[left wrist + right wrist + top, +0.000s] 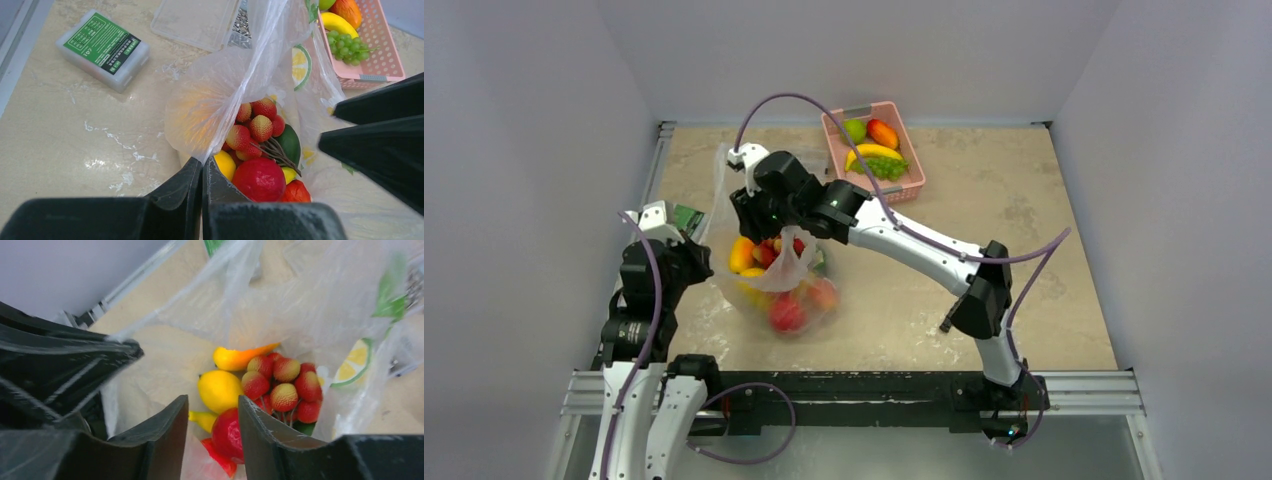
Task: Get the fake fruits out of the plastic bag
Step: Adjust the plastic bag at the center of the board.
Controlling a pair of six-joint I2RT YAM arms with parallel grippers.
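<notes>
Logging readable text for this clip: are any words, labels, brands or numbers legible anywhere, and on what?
Nothing here can be quoted as it reads.
On the green label of the small plastic case: white print and a dark block, too small to read.
On the plastic bag: lemon-slice and leaf motifs only, no words.
On the pink basket: no text visible.

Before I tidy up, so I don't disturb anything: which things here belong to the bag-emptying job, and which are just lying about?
Job: plastic bag, fake fruits inside it, left tool, right tool.
Lying about: pink basket, banana, grape bunch, green-labelled box, clear case.
</notes>
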